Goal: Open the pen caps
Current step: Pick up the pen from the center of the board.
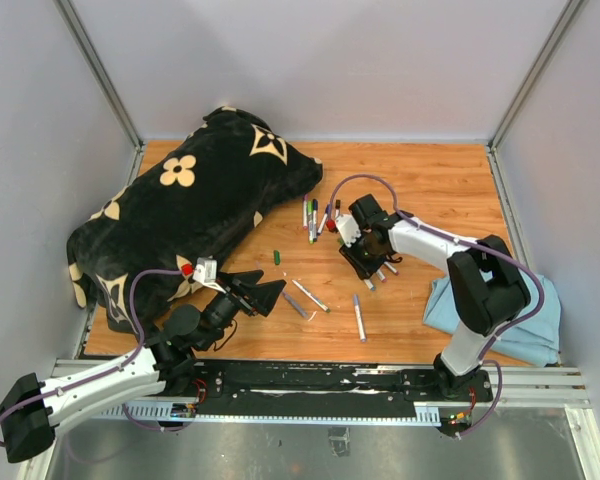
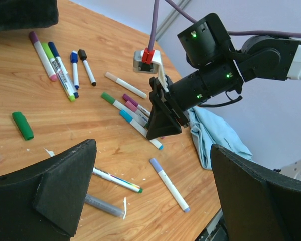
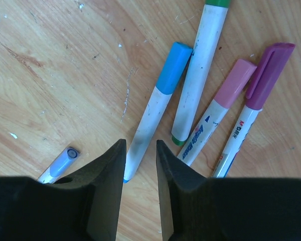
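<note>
Capped markers lie scattered on the wooden table. Under my right gripper [image 3: 140, 145] are a blue cap [image 3: 173, 68], a pink cap [image 3: 234, 83] and a purple cap [image 3: 269, 75], each on a white barrel. The right fingers straddle the tail of the blue-capped marker's barrel. The left finger touches the barrel, and a gap shows at the right finger. My left gripper [image 2: 153, 175] hangs wide open above the table, with nothing between its fingers. To its right lies a lavender-capped marker [image 2: 168, 183]. A loose green cap [image 2: 22, 125] lies apart on the wood.
A black blanket with cream flowers [image 1: 190, 210] fills the back left. A light blue cloth [image 1: 500, 310] lies at the right front edge. More capped markers [image 1: 312, 218] sit in a bunch behind the right gripper [image 1: 365, 262]. A grey marker [image 2: 103, 205] lies near the left finger.
</note>
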### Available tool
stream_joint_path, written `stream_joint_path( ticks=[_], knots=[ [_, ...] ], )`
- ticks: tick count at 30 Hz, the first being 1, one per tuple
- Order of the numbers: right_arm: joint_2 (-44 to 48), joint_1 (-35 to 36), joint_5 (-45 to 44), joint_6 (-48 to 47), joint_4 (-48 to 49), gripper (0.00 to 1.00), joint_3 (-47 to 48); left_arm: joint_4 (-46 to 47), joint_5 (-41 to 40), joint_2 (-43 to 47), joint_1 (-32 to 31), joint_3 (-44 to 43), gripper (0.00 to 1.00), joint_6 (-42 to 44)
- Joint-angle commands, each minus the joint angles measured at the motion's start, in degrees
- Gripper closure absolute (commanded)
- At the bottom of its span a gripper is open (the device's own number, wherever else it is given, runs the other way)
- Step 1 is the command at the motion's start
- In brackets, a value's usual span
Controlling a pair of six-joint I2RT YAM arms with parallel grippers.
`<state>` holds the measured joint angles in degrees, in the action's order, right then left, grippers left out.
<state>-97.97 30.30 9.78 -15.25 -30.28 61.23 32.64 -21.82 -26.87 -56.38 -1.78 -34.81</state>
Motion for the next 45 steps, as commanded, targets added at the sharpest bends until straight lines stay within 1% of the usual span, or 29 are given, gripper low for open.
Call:
stream_joint_path(
  ticks=[1, 4, 13, 16, 20, 23, 25, 28, 29, 31, 32, 35, 37, 43, 45],
  knots=[
    [-1.6, 0.9, -0.7, -0.5, -1.7, 0.70, 1.5, 0.6, -0.8, 0.5, -0.3, 1.0, 0.01, -0.3],
    [-2.2, 1.5, -0.8, -0.7, -1.8, 0.72, 1.5, 0.7, -0.6, 0.4, -0.3, 1.0, 0.01, -0.4],
    [-4.4, 3.9, -4.4, -2.1, -2.3, 0.72, 1.8, 1.7, -0.3, 0.2, -0.3, 1.8, 0.01, -1.5],
    [-4.7, 4.1, -4.1, -2.1, -2.7, 0.77, 2.1, 2.9, 0.0, -0.3, -0.3, 2.0, 0.01, -1.9],
    [-4.7, 4.0, -2.9, -2.3, -3.2, 0.88, 2.4, 4.3, 0.7, -1.7, -0.3, 2.2, 0.01, -2.3],
    [-4.2, 4.0, -1.7, -2.7, -3.3, 0.91, 2.5, 6.0, 1.3, -3.1, -0.3, 2.4, 0.01, -2.7],
    [-3.9, 4.1, -0.9, -3.2, -3.3, 0.91, 2.6, 7.1, 1.7, -4.3, -0.3, 2.5, 0.01, -2.9],
    [-4.0, 4.0, -0.9, -3.6, -3.2, 0.87, 2.5, 8.3, 2.2, -5.5, -0.3, 2.5, 0.01, -3.2],
    [-4.2, 4.1, -1.0, -3.7, -3.3, 0.85, 2.6, 8.6, 2.3, -5.8, -0.3, 2.5, 0.01, -3.2],
    [-4.7, 4.0, -1.2, -3.6, -3.3, 0.78, 2.6, 9.0, 2.5, -6.1, -0.3, 2.5, 0.01, -3.3],
    [-4.9, 4.0, -1.3, -3.6, -3.3, 0.77, 2.7, 9.1, 2.5, -6.2, -0.3, 2.5, 0.01, -3.3],
    [-5.1, 4.0, -1.5, -3.6, -3.5, 0.76, 2.7, 9.3, 2.3, -6.5, -0.3, 2.6, 0.01, -3.4],
    [-5.3, 4.0, -1.6, -3.7, -3.6, 0.78, 2.8, 9.6, 2.3, -6.8, -0.3, 2.6, 0.01, -3.4],
    [-5.2, 4.0, -0.9, -3.6, -4.1, 0.97, 3.2, 11.2, 2.9, -8.5, -0.3, 2.5, 0.01, -3.6],
    [-4.7, 4.1, -0.5, -3.6, -4.1, 0.99, 3.2, 11.9, 3.1, -9.2, -0.3, 2.5, 0.01, -3.9]
  ],
)
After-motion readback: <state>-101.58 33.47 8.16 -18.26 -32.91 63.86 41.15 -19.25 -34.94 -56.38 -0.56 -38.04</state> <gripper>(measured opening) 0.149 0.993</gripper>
